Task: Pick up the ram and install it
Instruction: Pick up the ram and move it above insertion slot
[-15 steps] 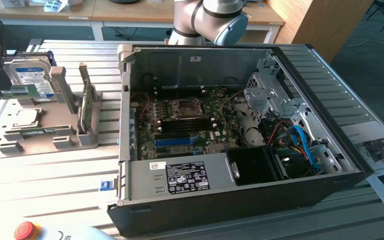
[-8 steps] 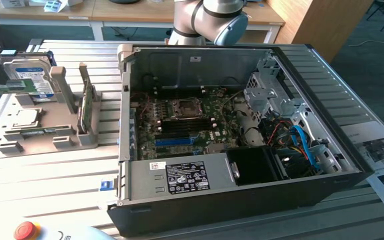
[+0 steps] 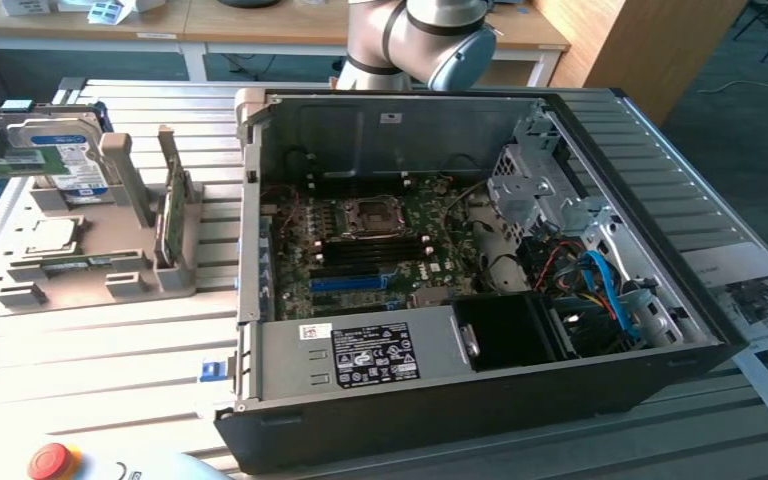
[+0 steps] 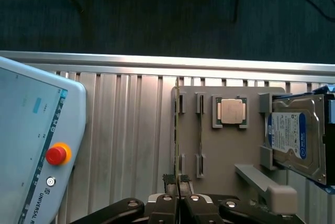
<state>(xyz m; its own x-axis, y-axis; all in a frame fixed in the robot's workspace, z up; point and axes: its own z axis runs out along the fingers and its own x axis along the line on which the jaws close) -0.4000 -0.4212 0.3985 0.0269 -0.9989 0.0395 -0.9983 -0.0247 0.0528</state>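
We're in a robotics lab, folks: a Universal Robots arm [image 3: 424,40] reaches over a slatted aluminium tabletop [image 3: 91,350], and below the end effector [image 4: 178,183] sits a grey parts fixture [image 4: 230,150]. Off to one side of the end effector lies a teach pendant [image 4: 31,145] with its red emergency-stop button [image 4: 56,154]. The tabletop also carries an opened computer case [image 3: 491,400], with wooden desks [image 3: 291,25] on dark carpet [image 4: 157,14] beyond.

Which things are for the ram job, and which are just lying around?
For the job: gripper, ram pinched in it, open computer case.
Just lying about: hard drive, processor chip, tablet with red button.
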